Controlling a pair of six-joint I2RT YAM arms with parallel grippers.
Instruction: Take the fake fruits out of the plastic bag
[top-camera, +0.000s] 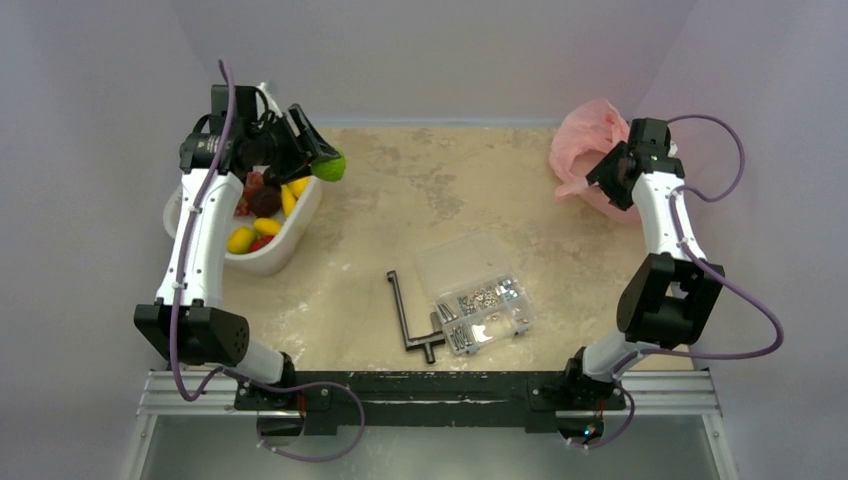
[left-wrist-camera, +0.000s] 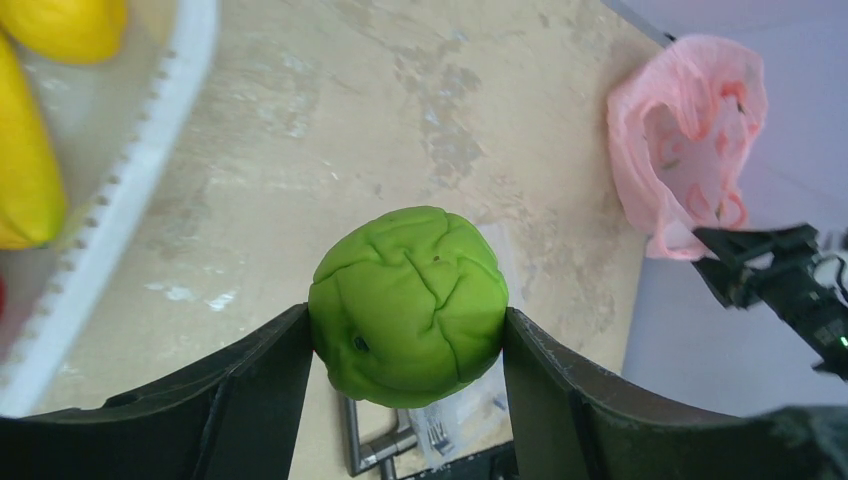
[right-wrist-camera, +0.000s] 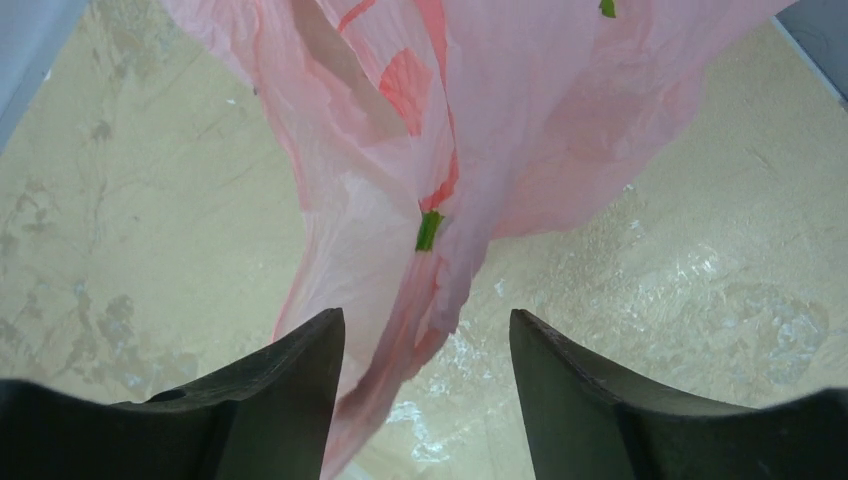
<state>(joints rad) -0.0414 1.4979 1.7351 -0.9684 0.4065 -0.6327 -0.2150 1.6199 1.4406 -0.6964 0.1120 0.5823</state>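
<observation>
My left gripper (top-camera: 322, 160) is shut on a green lime (top-camera: 330, 166) and holds it in the air just past the right rim of the white basket (top-camera: 285, 255). In the left wrist view the lime (left-wrist-camera: 408, 303) sits squeezed between both fingers. The basket holds a yellow lemon (top-camera: 241, 240), a banana (top-camera: 290, 196), and red and dark purple pieces (top-camera: 264, 200). The pink plastic bag (top-camera: 585, 150) lies at the far right. My right gripper (top-camera: 610, 176) is at the bag, open; a fold of the bag (right-wrist-camera: 480, 120) hangs between its fingers, against the left one.
A clear compartment box (top-camera: 480, 295) with screws stands in the near middle, with a black metal handle tool (top-camera: 410, 320) to its left. Walls close in the table on the left, back and right.
</observation>
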